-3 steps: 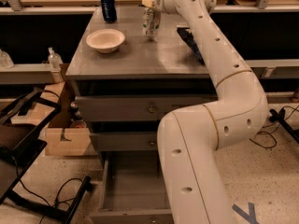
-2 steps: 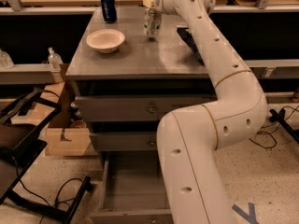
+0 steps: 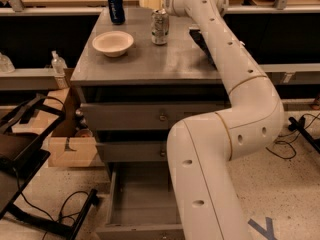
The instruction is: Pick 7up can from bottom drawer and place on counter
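Observation:
The 7up can (image 3: 160, 27), silvery with pale green markings, stands upright on the grey counter (image 3: 150, 61), near its middle. My gripper (image 3: 151, 2) is just above and behind the can's top, at the end of the white arm that reaches over the counter from the right. Whether it touches the can is unclear. The bottom drawer (image 3: 142, 204) is pulled open below, and the part of its grey floor that shows is bare. My arm hides the drawer's right side.
A beige bowl (image 3: 113, 43) and a dark blue can (image 3: 116, 7) stand on the counter's left part. A black flat object (image 3: 201, 38) lies at its right. A cardboard box (image 3: 70, 151), a black frame (image 3: 22, 154) and cables are on the floor at left.

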Action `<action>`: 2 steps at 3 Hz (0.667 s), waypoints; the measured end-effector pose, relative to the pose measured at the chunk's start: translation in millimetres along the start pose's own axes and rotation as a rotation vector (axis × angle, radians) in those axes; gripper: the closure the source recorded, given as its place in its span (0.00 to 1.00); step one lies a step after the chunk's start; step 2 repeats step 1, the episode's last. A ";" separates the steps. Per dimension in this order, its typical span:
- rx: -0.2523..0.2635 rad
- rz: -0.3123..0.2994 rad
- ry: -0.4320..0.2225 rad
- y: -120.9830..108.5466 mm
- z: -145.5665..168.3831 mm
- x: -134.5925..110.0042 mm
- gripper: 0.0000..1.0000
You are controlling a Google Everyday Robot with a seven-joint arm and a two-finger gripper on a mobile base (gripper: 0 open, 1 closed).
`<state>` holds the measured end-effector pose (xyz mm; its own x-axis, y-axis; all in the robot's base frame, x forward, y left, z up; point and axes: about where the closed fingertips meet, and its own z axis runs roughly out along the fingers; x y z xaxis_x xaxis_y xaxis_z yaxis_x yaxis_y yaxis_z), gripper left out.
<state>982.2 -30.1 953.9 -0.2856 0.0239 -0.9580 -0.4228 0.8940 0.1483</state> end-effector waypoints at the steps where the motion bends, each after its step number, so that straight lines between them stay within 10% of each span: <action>1: 0.000 0.000 0.000 0.0 0.0 0.0 0.00; 2: 0.000 0.000 0.000 0.0 0.0 0.0 0.00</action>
